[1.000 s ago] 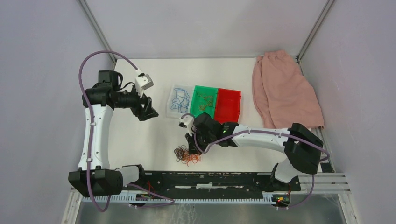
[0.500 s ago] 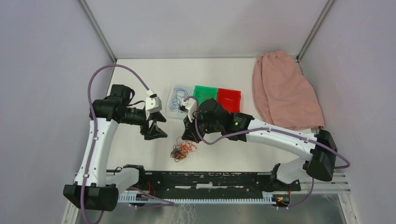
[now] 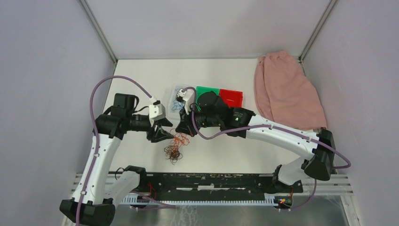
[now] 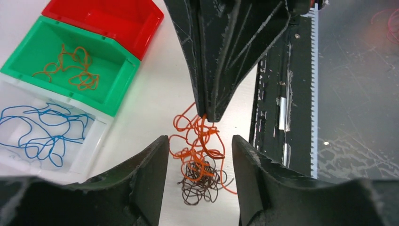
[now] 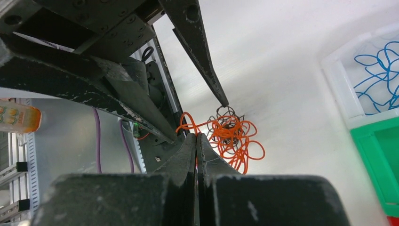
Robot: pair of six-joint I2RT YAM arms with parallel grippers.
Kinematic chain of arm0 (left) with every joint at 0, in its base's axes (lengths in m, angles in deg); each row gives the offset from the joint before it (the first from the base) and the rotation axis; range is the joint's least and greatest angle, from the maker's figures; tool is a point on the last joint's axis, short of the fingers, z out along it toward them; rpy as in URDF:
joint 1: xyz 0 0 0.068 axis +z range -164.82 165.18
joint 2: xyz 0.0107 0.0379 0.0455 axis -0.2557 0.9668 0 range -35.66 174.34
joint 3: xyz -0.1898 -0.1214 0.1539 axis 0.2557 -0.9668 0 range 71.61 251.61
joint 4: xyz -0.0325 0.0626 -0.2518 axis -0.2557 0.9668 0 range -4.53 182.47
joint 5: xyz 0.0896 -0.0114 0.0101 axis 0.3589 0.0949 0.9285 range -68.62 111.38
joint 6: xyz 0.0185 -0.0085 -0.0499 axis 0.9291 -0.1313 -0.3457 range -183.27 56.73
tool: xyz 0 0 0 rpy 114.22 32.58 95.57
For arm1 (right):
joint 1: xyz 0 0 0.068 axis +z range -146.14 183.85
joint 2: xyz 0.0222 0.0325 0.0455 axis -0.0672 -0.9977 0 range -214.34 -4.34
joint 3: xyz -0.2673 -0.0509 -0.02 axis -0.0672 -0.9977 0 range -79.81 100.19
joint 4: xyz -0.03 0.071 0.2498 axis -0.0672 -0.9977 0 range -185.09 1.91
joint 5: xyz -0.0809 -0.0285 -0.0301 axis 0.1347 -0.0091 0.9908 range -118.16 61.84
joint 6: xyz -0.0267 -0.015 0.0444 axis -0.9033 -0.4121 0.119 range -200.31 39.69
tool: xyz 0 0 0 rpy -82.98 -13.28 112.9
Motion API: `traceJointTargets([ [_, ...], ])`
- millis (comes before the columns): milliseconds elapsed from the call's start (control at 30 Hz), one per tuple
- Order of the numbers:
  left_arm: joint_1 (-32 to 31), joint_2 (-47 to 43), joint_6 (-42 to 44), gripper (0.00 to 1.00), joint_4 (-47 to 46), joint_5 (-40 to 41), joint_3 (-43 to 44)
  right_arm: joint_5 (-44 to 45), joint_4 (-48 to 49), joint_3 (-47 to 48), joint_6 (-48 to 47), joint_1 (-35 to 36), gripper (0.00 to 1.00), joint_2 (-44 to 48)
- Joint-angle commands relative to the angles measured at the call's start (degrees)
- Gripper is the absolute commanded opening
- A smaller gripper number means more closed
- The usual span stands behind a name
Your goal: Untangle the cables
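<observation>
Your R end effector (image 5: 196,136) clamps orange cable (image 5: 235,136) up off dark cable (image 4: 200,186); L end effector (image 4: 197,141) open astride tangle, prob. to pin it.

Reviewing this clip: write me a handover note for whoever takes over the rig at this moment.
Now: right end effector shut on the orange cable, lifting it from the pile.
The left end effector is open, with its jaws either side of the hanging orange strands, gripping nothing.
Done: blue cable in the clear bin, brownish-orange cable in the green bin.
Left: the orange cable is knotted with the dark cable; separate them.
</observation>
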Motion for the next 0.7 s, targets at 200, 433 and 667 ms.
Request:
traceJointTargets([
  [200,-0.3,-0.78,-8.29,0.29,-9.49,-0.75,-1.81,-0.21,4.24,2.48,2.5,0.23,0.0,0.03],
  [433,-0.31,-3.34,-14.76,0.03,-17.89,4.36,1.04,3.52,6.62,-0.86,5.24,-0.05,0.18,3.1],
  [667,-0.33,-3.83,-20.39,0.03,-18.69,2.93,5.42,10.12,20.83,-14.24,5.23,-0.44,0.66,11.53],
])
